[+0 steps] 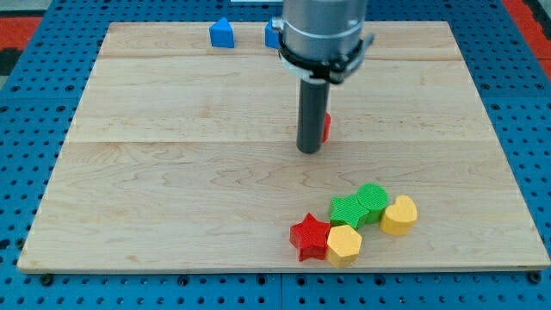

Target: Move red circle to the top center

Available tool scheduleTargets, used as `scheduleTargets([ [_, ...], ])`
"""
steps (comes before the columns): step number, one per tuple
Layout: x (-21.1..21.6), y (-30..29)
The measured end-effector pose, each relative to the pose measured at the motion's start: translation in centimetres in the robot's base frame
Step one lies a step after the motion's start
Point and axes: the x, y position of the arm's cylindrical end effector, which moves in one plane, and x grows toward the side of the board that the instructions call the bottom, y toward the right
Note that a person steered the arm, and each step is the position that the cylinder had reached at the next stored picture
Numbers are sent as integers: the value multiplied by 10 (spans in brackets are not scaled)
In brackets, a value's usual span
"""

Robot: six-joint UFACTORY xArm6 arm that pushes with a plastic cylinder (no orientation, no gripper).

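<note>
While standing near the middle of the pale, grained wooden board [172, 189], straight dark rod with matte finish, hung from a grey metal cylinder [323, 30]; lower end, my tip [309, 151], resting at board level. No jaws fitted: nothing to open or close, nothing held.

Item 1: red circle [326, 127], mostly hidden behind the rod, only a thin red sliver showing at the rod's right edge, just above my tip; touching or merely beside, cannot tell.

Item 2: blue block [222, 33], peaked like a small house, well above and left of my tip, by the board's top edge.

Item 3: second blue block [271, 34], shape largely hidden by the cylinder, also at the top edge.

Item 4: cluster below and right of my tip, ribbed printed plastic, pieces touching or nearly so: red star [310, 238], yellow hexagon [344, 244], green star [348, 211] of pointed outline, green rounded block [373, 200], yellow heart [399, 214].

Surround: blue perforated base [34, 284] under the board.
</note>
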Motion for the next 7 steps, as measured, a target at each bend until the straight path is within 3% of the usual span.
scheduleTargets([
  [2, -77, 21],
  [4, -27, 3],
  [5, -35, 85],
  [7, -140, 30],
])
